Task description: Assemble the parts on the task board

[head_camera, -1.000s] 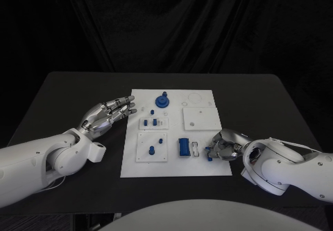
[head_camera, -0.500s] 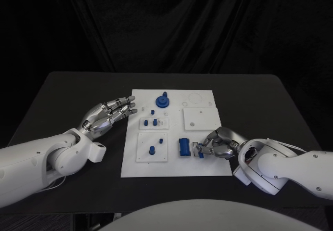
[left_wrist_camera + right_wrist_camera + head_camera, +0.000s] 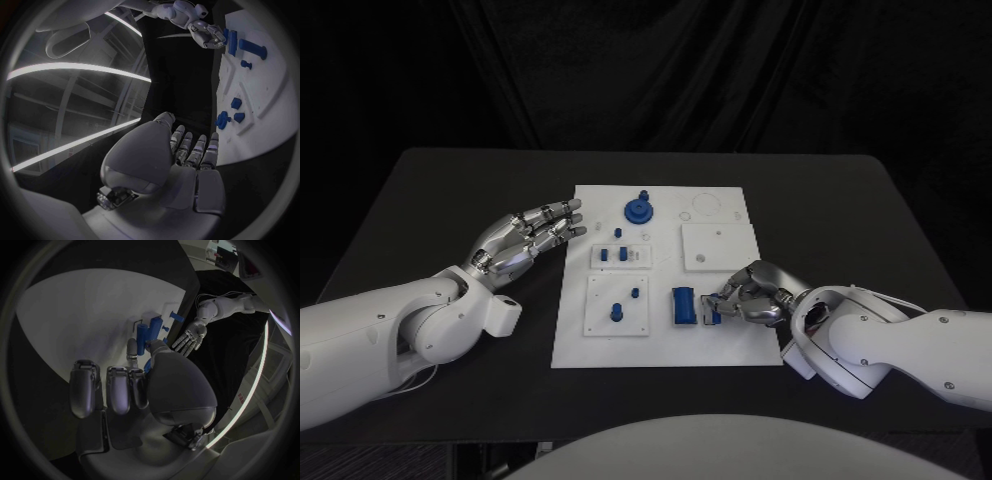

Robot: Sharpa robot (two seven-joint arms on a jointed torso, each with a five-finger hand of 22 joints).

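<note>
The white task board (image 3: 718,345) lies mid-table, also seen in the wrist views (image 3: 262,95) (image 3: 81,315). On it are a round blue part (image 3: 638,209), small blue pegs (image 3: 612,255) (image 3: 633,293) and a blue block (image 3: 682,305) (image 3: 154,329) (image 3: 230,41) lying flat. My right hand (image 3: 750,298) (image 3: 140,382) (image 3: 204,31) hovers over the board's near right part, its fingertips right beside the blue block, pinching a small blue part (image 3: 715,316) (image 3: 147,365). My left hand (image 3: 528,236) (image 3: 187,150) (image 3: 192,337) hangs open just off the board's left edge, fingers stretched out and holding nothing.
A raised white square plate (image 3: 718,246) sits on the board behind my right hand. Two smaller white fixtures (image 3: 619,257) (image 3: 617,305) carry the pegs on the board's left half. Bare black table (image 3: 444,200) surrounds the board.
My right hand has moved left across the board's near right corner, bringing the small blue part up beside the blue block. My left hand has stayed still.
</note>
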